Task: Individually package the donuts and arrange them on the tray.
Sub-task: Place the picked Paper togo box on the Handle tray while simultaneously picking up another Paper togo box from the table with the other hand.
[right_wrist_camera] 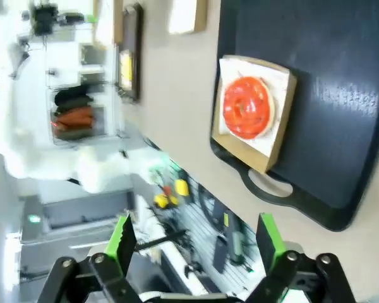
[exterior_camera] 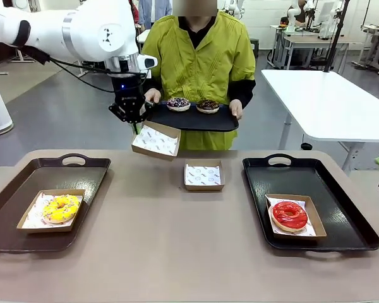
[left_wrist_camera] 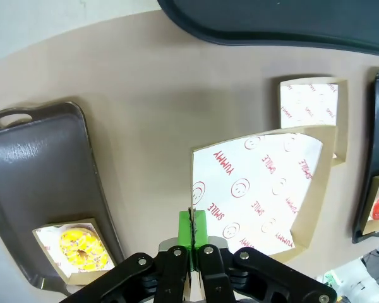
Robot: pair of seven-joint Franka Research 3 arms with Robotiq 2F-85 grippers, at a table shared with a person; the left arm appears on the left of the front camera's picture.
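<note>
1. Brown tabletop (exterior_camera: 158, 252) carries two dark trays, and across it a person in a yellow-green jacket holds up a third, the black serving tray (exterior_camera: 196, 124).
2. The left gripper (exterior_camera: 134, 117) is pinched shut on the near rim of an empty paper-lined box (exterior_camera: 155, 140). The box hangs tilted in the air, fanning out beyond the green pads (left_wrist_camera: 184, 228) in the left wrist view.
3. Just past and above those fingers, on the serving tray, sit the dark chocolate donut (exterior_camera: 179, 103) and the brown chocolate donut (exterior_camera: 208, 105), neither of them boxed.
4. Far below the closed fingers and off to one side, the yellow-iced donut (exterior_camera: 61, 208) lies in its box on the left tray (exterior_camera: 25, 183). A second empty box (exterior_camera: 203, 176) rests on the table under and beyond the held one.
5. The right gripper (right_wrist_camera: 196, 233) stands wide open with nothing between its fingers. The red-iced donut (right_wrist_camera: 246, 107) lies well ahead of them, boxed on the right tray (exterior_camera: 341, 208).
6. Risks, as I judge them:
   - The grip is on one thin cardboard edge, so a donut dropped into the far end could lever the box down or pull it out of the pinch.
   - The tilt could let a donut slide toward the low corner, or let the loose liner shift.
   - The serving tray's rim sits close to the fingers, so a careless lift might knock it and roll the donuts.
</note>
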